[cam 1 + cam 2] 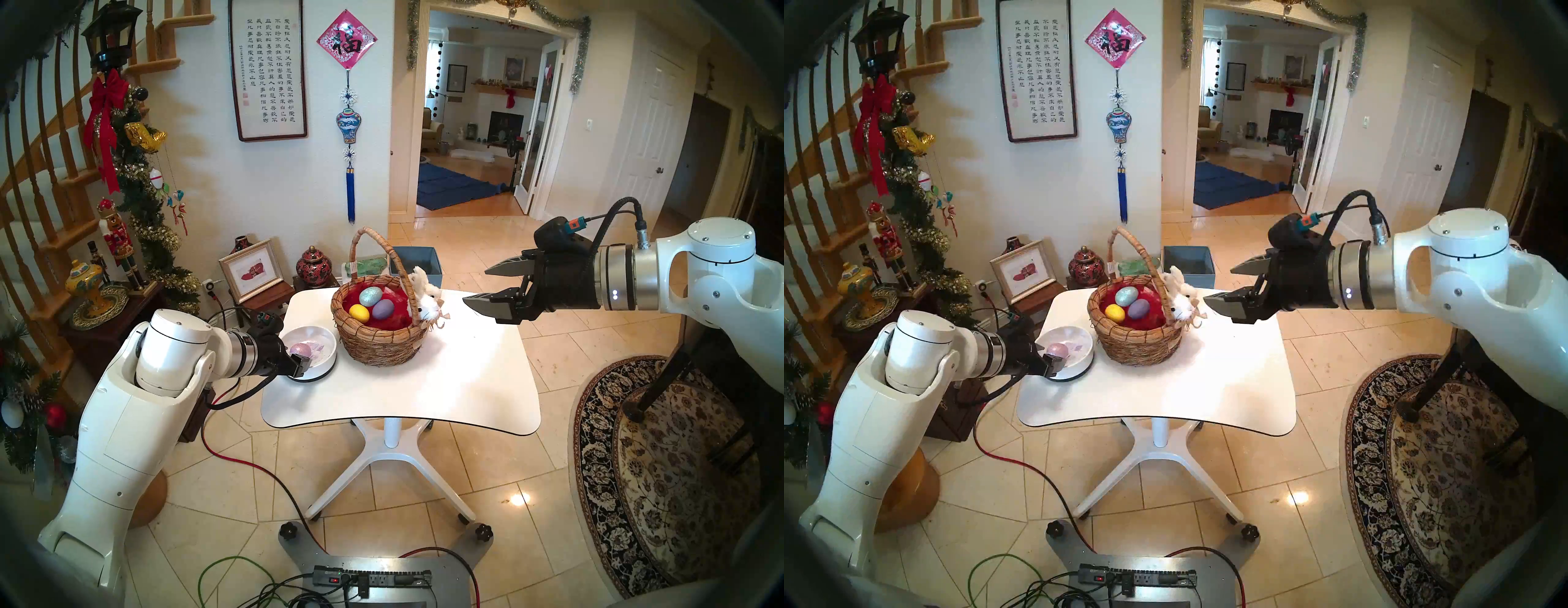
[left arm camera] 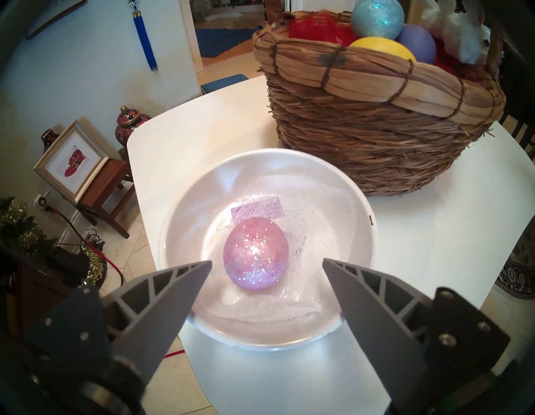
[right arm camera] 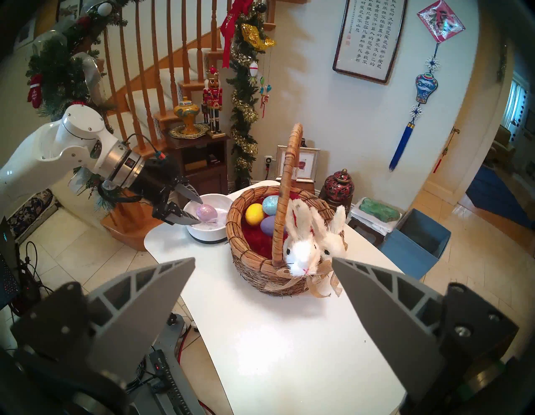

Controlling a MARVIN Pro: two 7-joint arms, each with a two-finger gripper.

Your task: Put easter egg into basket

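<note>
Pink glitter egg [image 2: 256, 253] sits in the shallow white bowl [image 2: 359, 231], on crinkled clear film with a small lilac paper scrap just behind it. Bowl is at the table's [image 1: 445, 382] left edge, just beside the wicker basket [image 1: 382, 339], not touching as far as the wrist view shows

Left gripper [image 2: 267, 265] is spread wide, hovering over the bowl's near rim. Egg lies between the two fingertips [image 2: 199, 268] and slightly ahead of them, gap visible on both sides, no contact. From the right wrist view the left gripper [image 3: 199, 211] comes in angled down from the left, one finger over the rim, the other also above the bowl next to the egg [image 3: 206, 212]

Basket holds three eggs on red lining: blue glitter egg [image 1: 370, 296], yellow egg [image 1: 359, 314], purple egg [image 1: 383, 309]. Tall arched handle [image 1: 394, 259] upright, two white plush bunnies [image 3: 304, 246] and a tan bow [image 3: 315, 279] on the side facing the right arm

Right gripper [image 1: 475, 285] also spread, empty, held above the table's right side, tips pointing at the bunnies, but well away from them
</note>
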